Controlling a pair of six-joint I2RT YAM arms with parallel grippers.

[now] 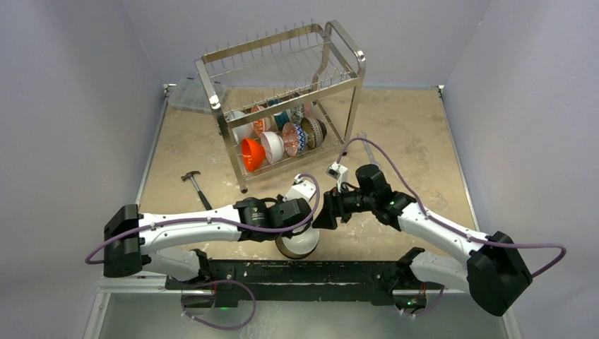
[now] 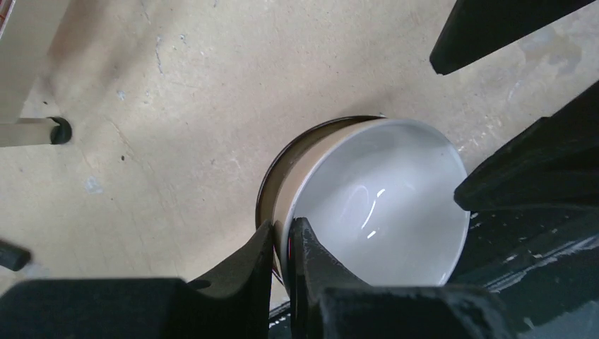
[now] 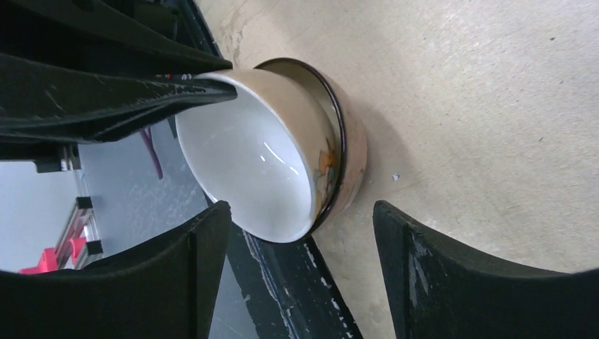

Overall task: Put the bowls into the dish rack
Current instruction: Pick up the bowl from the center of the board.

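The pickup is in hand. The left gripper is pinched narrow on the rim of a tan, white-lined bowl at the near edge of the table, one finger inside and one outside. It seems nested in a dark-rimmed bowl, though that is hard to confirm. The right gripper stands wide beside it, holding nothing. Other bowls fill the lower tier of the dish rack, farther back. Next the right gripper closes on the held bowl's rim, then the left lets go.

Light: bright, even, from overhead
Shadows: soft, faint, just beside the tan bowl
Glare: white streaks on its glazed inside
Focus: sharp mid-frame, soft in near foreground of wrist views
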